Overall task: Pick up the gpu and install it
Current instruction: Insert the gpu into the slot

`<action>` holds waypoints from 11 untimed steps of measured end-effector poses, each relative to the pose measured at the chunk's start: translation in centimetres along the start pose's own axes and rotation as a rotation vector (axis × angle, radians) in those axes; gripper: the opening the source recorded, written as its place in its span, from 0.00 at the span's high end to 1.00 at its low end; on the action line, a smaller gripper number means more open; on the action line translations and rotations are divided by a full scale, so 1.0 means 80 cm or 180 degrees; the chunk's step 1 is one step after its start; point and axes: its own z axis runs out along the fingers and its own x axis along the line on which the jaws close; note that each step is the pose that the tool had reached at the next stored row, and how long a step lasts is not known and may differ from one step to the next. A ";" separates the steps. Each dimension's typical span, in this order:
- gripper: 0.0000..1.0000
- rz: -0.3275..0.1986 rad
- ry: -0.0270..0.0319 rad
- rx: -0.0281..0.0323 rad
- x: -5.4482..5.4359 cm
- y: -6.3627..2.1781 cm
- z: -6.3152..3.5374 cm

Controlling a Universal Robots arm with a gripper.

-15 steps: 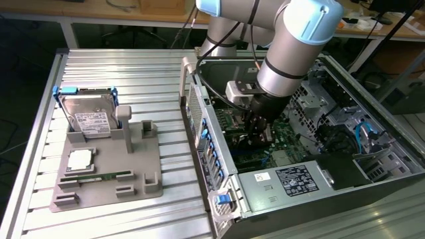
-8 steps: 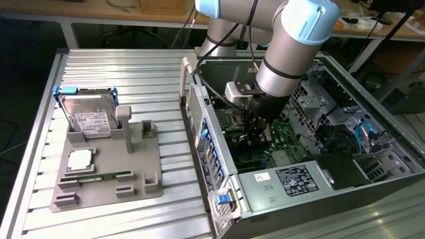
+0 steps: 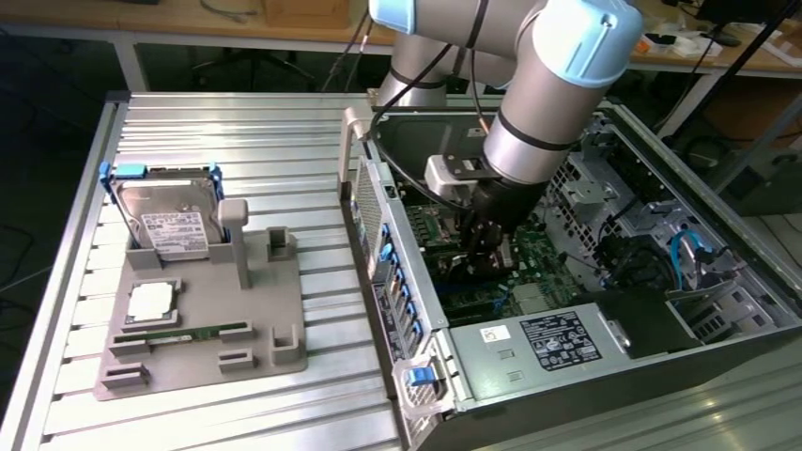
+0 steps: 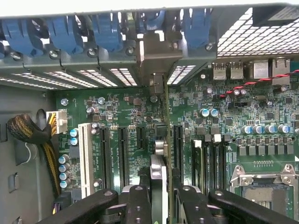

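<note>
1. Hand: the gripper [image 4: 159, 198] is clamped on the gpu [image 4: 159, 170]. Its black fingers [image 4: 139, 205] stand on either side of the card's upper edge.
2. Location: the gpu is inside the open case [image 3: 363, 188], on the exterior view's right. It stands on edge over the green motherboard [image 4: 131, 107], in line with the long black slots [image 4: 122, 154]. Its silver bracket [image 4: 156, 53] lies at the far end, against the rear wall beneath the blue latches [image 4: 107, 32]. Whether its lower edge sits in a slot cannot be told; the card hides it.
3. Handling, as judged: light, thin and stiff, but fragile. The flat faces carry small parts, so hold it across the upper edge near mid-length and keep it square. Twisting would strain the board and its contacts.
4. Materials: dark laminate card, smooth sheet-metal bracket, perforated steel case wall, hard plastic latches and matte rubber-like fingers.
5. Other items: a grey plastic tray [image 3: 201, 366] lies well apart on the exterior view's left and carries a boxy hard drive [image 3: 169, 221].
</note>
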 end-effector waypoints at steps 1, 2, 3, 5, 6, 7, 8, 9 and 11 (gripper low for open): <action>0.73 0.0000 -0.0004 0.0001 0.000 0.000 -0.002; 0.73 0.0000 -0.0006 0.0002 0.000 0.000 -0.004; 0.73 0.0000 -0.0005 0.0000 0.000 0.000 -0.008; 0.73 0.0000 -0.0002 0.0000 0.000 0.001 -0.012; 0.73 0.0000 -0.0002 0.0000 0.000 0.001 -0.012; 0.73 0.0000 -0.0001 0.0000 0.000 0.001 -0.012; 0.73 0.0000 -0.0001 -0.0001 0.000 0.001 -0.012; 0.73 0.0000 -0.0001 -0.0001 0.000 0.001 -0.012; 0.73 0.0000 -0.0001 -0.0001 0.000 0.001 -0.012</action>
